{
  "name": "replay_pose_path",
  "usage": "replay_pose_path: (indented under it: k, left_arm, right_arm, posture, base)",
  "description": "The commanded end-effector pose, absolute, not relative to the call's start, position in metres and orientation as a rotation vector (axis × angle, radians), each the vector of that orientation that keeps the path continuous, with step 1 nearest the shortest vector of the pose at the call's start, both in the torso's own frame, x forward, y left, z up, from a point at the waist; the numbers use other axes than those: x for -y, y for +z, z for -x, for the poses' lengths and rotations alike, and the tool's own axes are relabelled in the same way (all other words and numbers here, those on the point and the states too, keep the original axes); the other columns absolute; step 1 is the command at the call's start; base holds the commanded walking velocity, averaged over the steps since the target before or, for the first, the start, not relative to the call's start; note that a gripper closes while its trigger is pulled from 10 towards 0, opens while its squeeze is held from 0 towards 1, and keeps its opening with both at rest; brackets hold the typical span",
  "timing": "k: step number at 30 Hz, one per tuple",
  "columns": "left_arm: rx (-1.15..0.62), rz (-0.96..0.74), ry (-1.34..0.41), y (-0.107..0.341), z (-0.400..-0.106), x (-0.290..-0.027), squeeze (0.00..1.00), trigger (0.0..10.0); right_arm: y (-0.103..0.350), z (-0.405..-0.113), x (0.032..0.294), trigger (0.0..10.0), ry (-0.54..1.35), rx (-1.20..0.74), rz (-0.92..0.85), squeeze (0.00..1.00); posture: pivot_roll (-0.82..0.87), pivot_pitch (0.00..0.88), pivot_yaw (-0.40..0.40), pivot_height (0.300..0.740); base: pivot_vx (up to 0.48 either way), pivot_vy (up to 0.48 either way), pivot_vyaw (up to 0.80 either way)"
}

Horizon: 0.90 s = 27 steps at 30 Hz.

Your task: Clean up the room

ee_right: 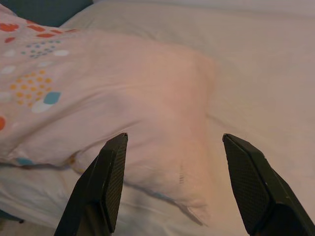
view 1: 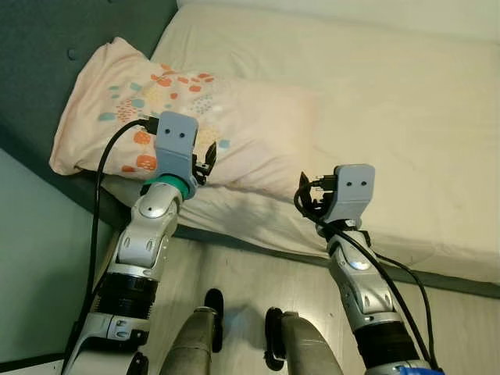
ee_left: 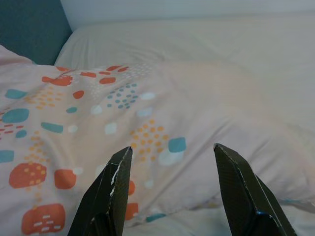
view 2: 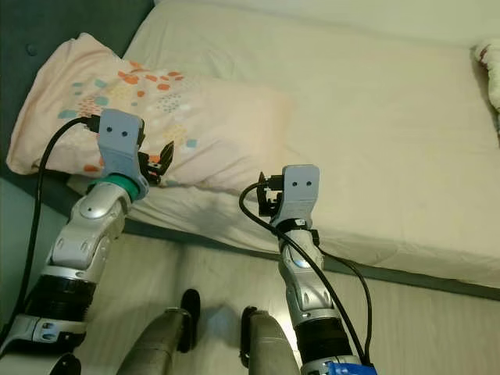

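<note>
Pale pink pillow (view 1: 180, 117) lying on the bed (view 1: 406, 117), up at the head end against the dark teal headboard (view 1: 47, 47), on the robot's left. Printed on its left half with orange, teal and white dots and blobs; plain pink on the right half. Resting flat on the cream sheet, one corner reaching toward the bed's near edge, a fold of white bedding showing beneath that edge.

Left tool (ee_left: 170, 189) held above the pillow's near edge, 2 black fingers (ee_left: 110, 196) spread apart, gripping nothing, pillow pattern visible in the gap between them. Seen from the head camera, left tool (view 1: 205, 166) poised over the patterned part, near an orange blob, not clearly touching the fabric. Black cable (view 1: 98, 203) looping from the left wrist down along the silver arm.

Right tool (ee_right: 187, 187) likewise spread wide and holding nothing, aimed at the plain pink end of the pillow, whose corner lies between the 2 fingers (ee_right: 106, 189) further off. From above, right tool (view 2: 267, 195) hovering over the bed's near edge, just right of the pillow's corner.

Light wooden floor (view 1: 250, 273) below the bed's edge. Small patterned bundle (view 2: 491, 70) at the far right edge of the bed, too cropped to identify.
</note>
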<state>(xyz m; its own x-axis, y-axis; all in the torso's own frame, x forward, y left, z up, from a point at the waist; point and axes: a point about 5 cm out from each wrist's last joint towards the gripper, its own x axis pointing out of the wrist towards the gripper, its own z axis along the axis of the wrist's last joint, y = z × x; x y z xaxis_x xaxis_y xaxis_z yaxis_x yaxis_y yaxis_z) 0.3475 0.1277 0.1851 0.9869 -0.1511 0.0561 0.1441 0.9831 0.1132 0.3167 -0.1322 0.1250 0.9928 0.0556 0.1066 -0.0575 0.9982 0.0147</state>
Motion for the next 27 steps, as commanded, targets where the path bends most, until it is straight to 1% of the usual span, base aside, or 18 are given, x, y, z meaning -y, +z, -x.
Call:
replay_pose_path:
  k: [1, 2, 7, 12, 16, 20, 24, 27]
  left_arm:
    - [0.042, -0.121, -0.14, 0.176, -0.346, -0.13, 0.0, 10.0]
    - [0.042, -0.121, -0.14, 0.176, -0.346, -0.13, 0.0, 10.0]
    - [0.048, -0.129, -0.132, 0.176, -0.347, -0.131, 0.0, 10.0]
    - [0.047, -0.128, -0.125, 0.175, -0.347, -0.131, 0.0, 10.0]
    - [0.045, -0.126, -0.124, 0.175, -0.347, -0.131, 0.0, 10.0]
    - [0.045, -0.126, -0.123, 0.175, -0.348, -0.131, 0.0, 10.0]
    - [0.047, -0.126, -0.121, 0.175, -0.348, -0.131, 0.0, 10.0]
    - [0.046, -0.124, -0.12, 0.175, -0.348, -0.131, 0.0, 10.0]
  right_arm:
    - [0.117, -0.314, 0.132, 10.0, 0.058, 0.076, -0.024, 0.0]
    - [0.117, -0.314, 0.132, 10.0, 0.058, 0.076, -0.024, 0.0]
    - [0.118, -0.313, 0.13, 10.0, 0.071, 0.083, -0.032, 0.0]
    - [0.122, -0.312, 0.123, 10.0, 0.121, 0.106, -0.029, 0.0]
    - [0.12, -0.313, 0.121, 10.0, 0.127, 0.097, 0.024, 0.0]
    - [0.12, -0.314, 0.121, 10.0, 0.124, 0.097, 0.029, 0.0]
    - [0.122, -0.314, 0.121, 10.0, 0.132, 0.109, 0.01, 0.0]
    - [0.123, -0.314, 0.121, 10.0, 0.14, 0.112, 0.002, 0.0]
  posture:
    - [-0.07, 0.254, 0.061, 0.74]
    - [-0.07, 0.254, 0.061, 0.74]
    - [-0.07, 0.252, 0.061, 0.74]
    - [-0.07, 0.252, 0.06, 0.74]
    - [-0.07, 0.252, 0.06, 0.74]
    - [-0.07, 0.251, 0.06, 0.74]
    - [-0.07, 0.25, 0.06, 0.74]
    - [-0.07, 0.247, 0.059, 0.74]
  base:
    - [0.0, 0.0, 0.0]
    - [0.0, 0.0, 0.0]
    - [0.382, 0.0, 0.0]
    - [0.368, 0.0, 0.0]
    - [0.324, 0.0, 0.6]
    - [0.317, 0.0, 0.8]
    - [0.273, 0.0, 0.0]
    - [0.0, 0.0, 0.0]
